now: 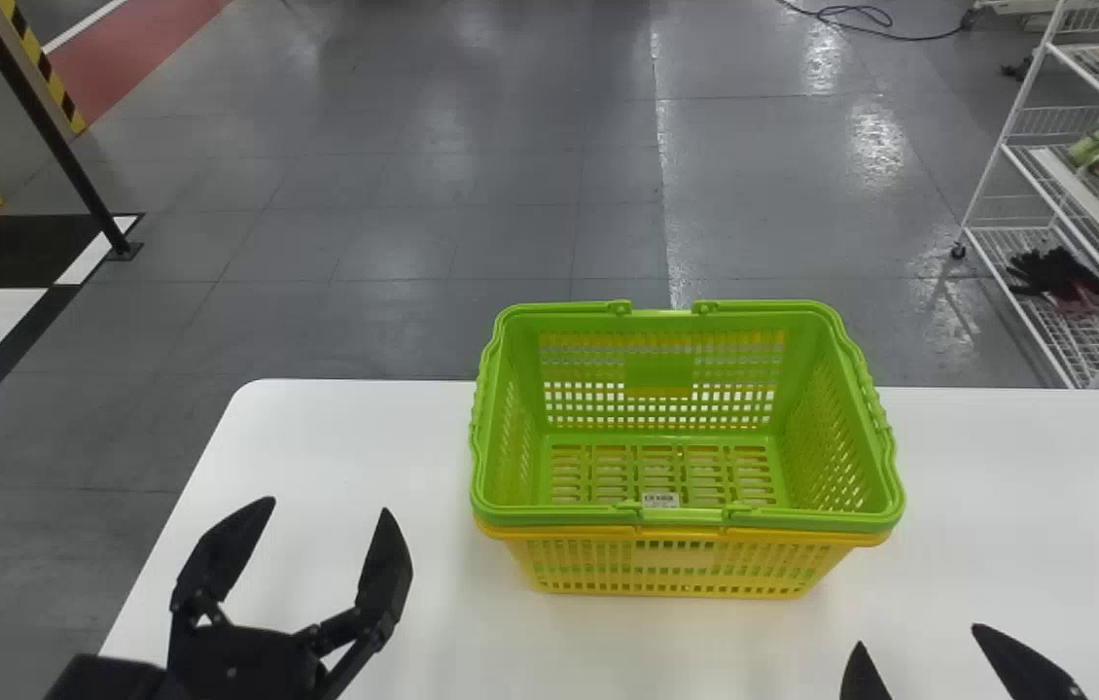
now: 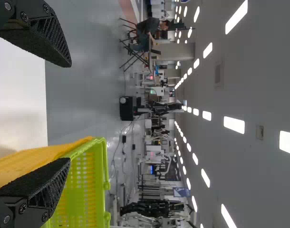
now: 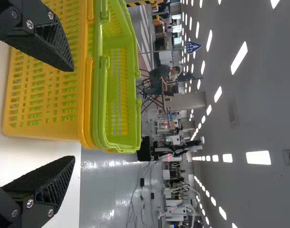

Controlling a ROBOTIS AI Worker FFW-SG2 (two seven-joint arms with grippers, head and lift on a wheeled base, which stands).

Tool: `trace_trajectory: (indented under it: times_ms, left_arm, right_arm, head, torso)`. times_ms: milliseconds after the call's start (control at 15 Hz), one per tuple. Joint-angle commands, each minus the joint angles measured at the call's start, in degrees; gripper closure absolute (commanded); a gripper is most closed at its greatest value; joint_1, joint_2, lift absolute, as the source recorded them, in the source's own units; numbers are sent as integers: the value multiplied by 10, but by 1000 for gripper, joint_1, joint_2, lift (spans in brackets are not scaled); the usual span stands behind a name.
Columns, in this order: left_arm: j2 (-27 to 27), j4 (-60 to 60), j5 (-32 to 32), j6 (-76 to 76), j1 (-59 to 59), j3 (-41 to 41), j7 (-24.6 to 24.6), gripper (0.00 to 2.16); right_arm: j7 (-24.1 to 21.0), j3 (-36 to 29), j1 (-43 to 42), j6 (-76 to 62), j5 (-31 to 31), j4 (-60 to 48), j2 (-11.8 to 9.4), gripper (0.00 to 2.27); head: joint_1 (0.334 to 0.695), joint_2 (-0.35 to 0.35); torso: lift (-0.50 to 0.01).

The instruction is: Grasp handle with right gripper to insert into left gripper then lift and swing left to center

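Evidently, the job is only beginning: the green shopping basket (image 1: 661, 374) is sitting nested in the yellow basket (image 1: 666, 569) on the white table (image 1: 336, 447), handles (image 1: 877, 420) lying folded, left gripper (image 1: 327, 507) and right gripper (image 1: 918, 636) holding fingers apart, with grasping, inserting, lifting and swinging all remaining.

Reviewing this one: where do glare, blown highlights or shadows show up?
Head view: ceiling light glints off the floor, mostly toward the right; the left pincer reads nearly black against the bright table. Left wrist view: ceiling lights burn out white, and a soft shadow lies beside the yellow basket. Right wrist view: burnt-out ceiling lights again, plus floor glare.
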Motion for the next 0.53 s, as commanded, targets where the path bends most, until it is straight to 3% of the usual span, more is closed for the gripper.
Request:
trace_trajectory:
  times_ms: [0, 200, 467]
  left_arm:
    - [11, -38, 52, 91, -18, 42, -35, 100]
    - [12, -77, 133, 228, -54, 107, -98, 97]
    - [12, -95, 193, 376, -128, 147, -132, 97]
  right_arm:
    - [0, -1, 2, 0, 0, -3, -2, 164]
    - [0, -3, 3, 12, 0, -3, -2, 164]
    - [0, -4, 6, 63, 7, -19, -2, 164]
  head:
    - [695, 144]
    - [695, 160]
    - [695, 176]
  torso:
    - [-93]
    - [-93]
    - [-93]
